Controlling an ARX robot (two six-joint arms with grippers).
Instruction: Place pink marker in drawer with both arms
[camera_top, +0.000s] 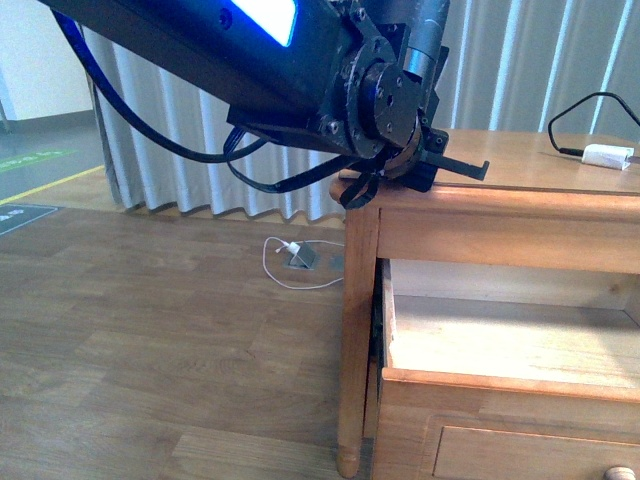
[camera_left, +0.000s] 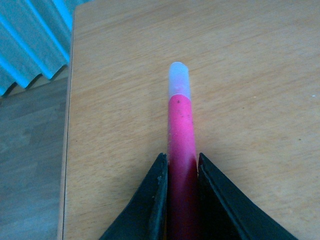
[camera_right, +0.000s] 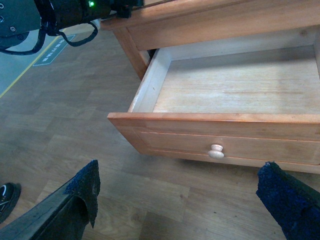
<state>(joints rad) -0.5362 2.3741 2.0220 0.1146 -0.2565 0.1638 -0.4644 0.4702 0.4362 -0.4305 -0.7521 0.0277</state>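
We're pinching the pink marker (camera_left: 180, 125) in our left hand (camera_left: 180, 160), low against the cabinet top (camera_left: 250, 75) ready for lifting, while our right hand (camera_right: 182, 200) is hanging spread wide before the drawer (camera_right: 215, 120), which is standing open to receive it

The left arm (camera_top: 200, 50) is boxy black metal, with a glowing blue strip (camera_top: 265, 18), a round screwed joint (camera_top: 385, 100) and looping black cables (camera_top: 150, 131). A green light (camera_right: 91, 4) shows; the right fingers (camera_right: 75, 200) carry rough dark pads.
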